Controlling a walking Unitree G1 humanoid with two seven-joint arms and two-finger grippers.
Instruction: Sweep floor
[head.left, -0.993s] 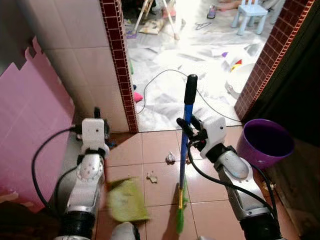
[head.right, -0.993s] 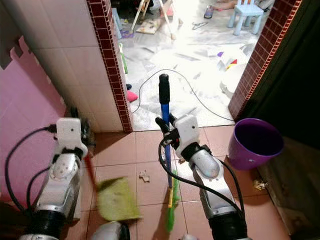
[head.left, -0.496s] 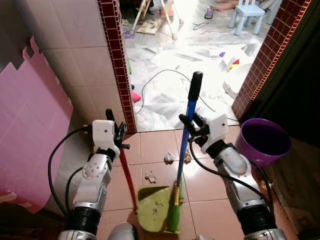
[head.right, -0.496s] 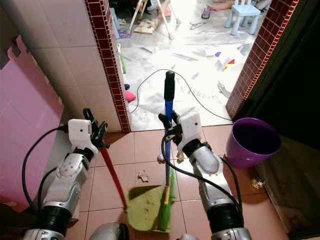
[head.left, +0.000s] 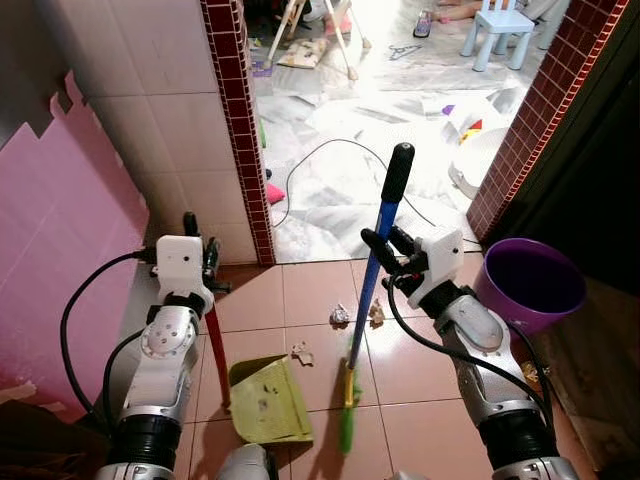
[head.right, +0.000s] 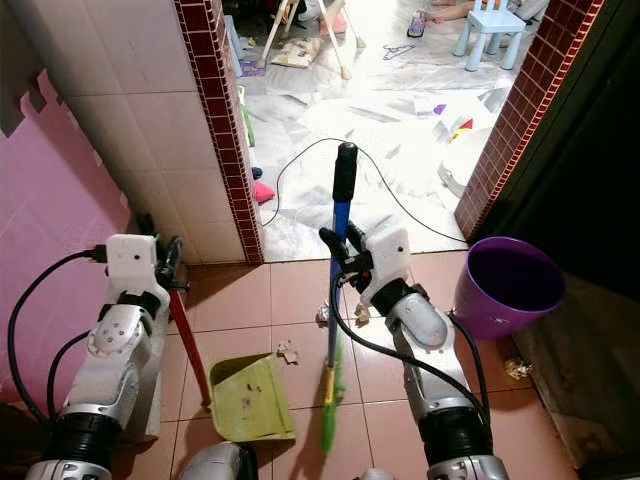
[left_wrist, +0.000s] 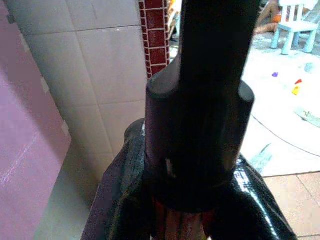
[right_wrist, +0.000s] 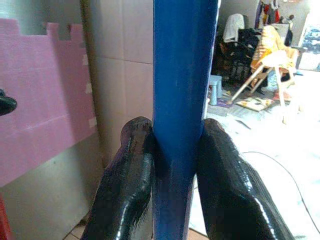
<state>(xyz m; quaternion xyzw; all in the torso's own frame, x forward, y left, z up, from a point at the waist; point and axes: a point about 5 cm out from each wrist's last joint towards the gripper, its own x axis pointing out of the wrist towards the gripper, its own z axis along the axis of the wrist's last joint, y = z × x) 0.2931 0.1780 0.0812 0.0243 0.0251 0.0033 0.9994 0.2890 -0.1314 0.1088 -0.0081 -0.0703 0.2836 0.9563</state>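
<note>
Right gripper (head.left: 388, 252) clamps the blue broom (head.left: 372, 277) at frame centre. Left gripper (head.left: 200, 262) grips the red-handled dustpan (head.left: 266, 399), lower left, beside paper scraps (head.left: 340, 316).

Blue-shafted, black-gripped broom (head.left: 372, 265) with green bristles, yellow-green dustpan (head.left: 265, 398) on a red handle (head.left: 216, 350), purple bucket (head.left: 528, 281), terracotta floor tiles (head.left: 305, 290), pink foam wall panel (head.left: 60, 230), dark red brick-patterned edging (head.left: 240, 130), pale blue chair (head.left: 498, 30).

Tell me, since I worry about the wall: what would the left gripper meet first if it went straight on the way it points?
Probably the white tiled wall: the left gripper, shut on the red dustpan handle, points toward it. Depth is unclear.
</note>
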